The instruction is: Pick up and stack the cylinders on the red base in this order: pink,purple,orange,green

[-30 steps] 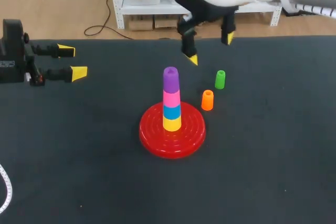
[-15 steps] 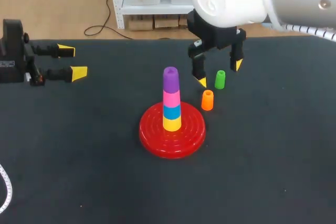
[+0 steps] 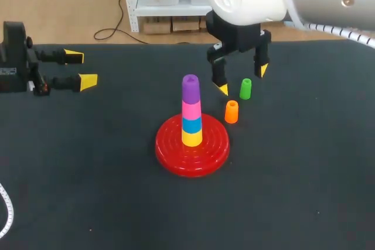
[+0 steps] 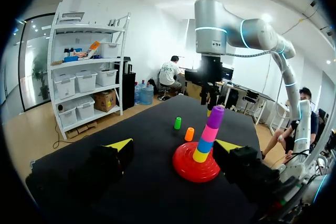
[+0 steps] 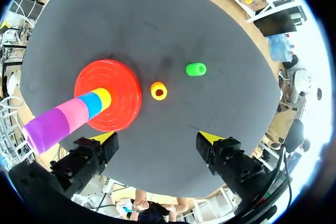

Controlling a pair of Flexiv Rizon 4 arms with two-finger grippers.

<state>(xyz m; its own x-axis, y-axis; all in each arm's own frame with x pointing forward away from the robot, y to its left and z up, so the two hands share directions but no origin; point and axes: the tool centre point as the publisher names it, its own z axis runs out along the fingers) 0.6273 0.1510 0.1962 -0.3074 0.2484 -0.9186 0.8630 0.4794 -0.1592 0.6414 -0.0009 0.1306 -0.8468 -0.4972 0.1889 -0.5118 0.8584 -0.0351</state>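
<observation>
- Right jaws: gape wide, grip nothing, hang above the table (image 3: 304,180).
- Orange cylinder (image 5: 158,91): stands upright on the table ahead of those jaws, roughly midway between the two fingers, touching neither.
- Green cylinder (image 5: 196,69): stands farther ahead, near the orange cylinder but apart from it.
- Red base (image 3: 192,147): lies off to one finger's side and carries a stack of yellow, blue, pink cylinder (image 3: 191,110) and purple cylinder (image 3: 190,88) on top.
- Left jaws: open and empty, well apart from the red base, facing it.

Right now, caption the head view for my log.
Open right gripper hovers above orange cylinder and green cylinder, beside purple-topped stack on red base.
</observation>
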